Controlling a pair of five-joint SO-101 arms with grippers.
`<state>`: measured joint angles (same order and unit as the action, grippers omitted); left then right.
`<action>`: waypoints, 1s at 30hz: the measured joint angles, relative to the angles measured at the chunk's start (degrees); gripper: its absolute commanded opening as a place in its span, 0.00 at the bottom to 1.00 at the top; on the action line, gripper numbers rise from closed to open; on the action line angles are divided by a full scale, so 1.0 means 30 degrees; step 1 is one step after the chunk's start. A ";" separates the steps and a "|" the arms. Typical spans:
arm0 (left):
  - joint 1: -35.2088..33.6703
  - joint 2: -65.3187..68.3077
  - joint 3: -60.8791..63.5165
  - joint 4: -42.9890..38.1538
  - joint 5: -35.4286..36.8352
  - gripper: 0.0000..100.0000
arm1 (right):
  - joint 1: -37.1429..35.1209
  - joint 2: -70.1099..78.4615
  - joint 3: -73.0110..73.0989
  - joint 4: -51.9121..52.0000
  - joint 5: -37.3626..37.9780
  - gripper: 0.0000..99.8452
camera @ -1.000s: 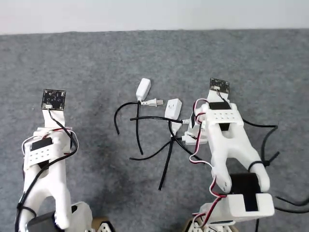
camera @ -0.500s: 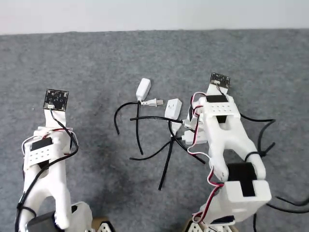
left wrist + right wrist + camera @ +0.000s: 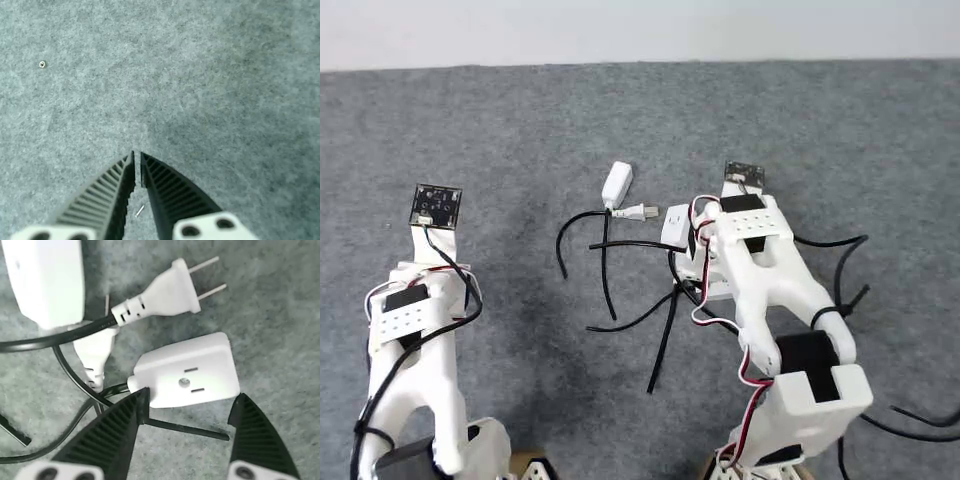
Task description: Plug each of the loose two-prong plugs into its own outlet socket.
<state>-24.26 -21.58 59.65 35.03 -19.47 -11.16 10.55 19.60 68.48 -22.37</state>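
Pincer R point(image 3: 191, 393) spread at outlet socket point(image 3: 190, 367), loose plug point(image 3: 165, 292) nr, pincer L point(image 3: 137, 159) clenched empty

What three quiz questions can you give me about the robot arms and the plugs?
1. True or false: the left gripper is shut above bare grey carpet.
2. What lies right in front of the open right gripper? A) a white outlet socket B) a spoon C) a battery
3. Are the prongs of the white two-prong plug beside that socket plugged in or bare?
Key: 1 true; 2 A; 3 bare.
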 measured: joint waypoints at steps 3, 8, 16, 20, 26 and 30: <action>0.0000 0.0000 0.0000 0.0000 0.0000 0.02 | -0.0147 0.0469 -0.0498 0.0088 0.0000 0.29; 0.0000 0.0000 0.0000 0.0000 0.0000 0.02 | 0.0000 0.1934 -0.1993 0.0147 0.0000 0.30; 0.0000 0.0000 0.0000 0.0000 0.0000 0.02 | 0.3722 0.1846 -0.3106 0.1231 0.0557 0.30; 0.0000 0.0000 0.0000 0.0000 0.0000 0.02 | 0.3956 0.0205 -0.1846 0.1465 0.0879 0.30; 0.0000 0.0000 0.0000 0.0000 0.0000 0.02 | 0.4015 -0.0586 0.0205 0.1377 0.0938 0.30; 0.0000 0.0000 0.0000 0.0000 0.0000 0.02 | 0.4484 -0.0586 0.0205 0.0000 0.0410 0.31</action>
<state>-24.26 -21.58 59.65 35.03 -19.47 2.29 8.79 20.22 68.48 -21.14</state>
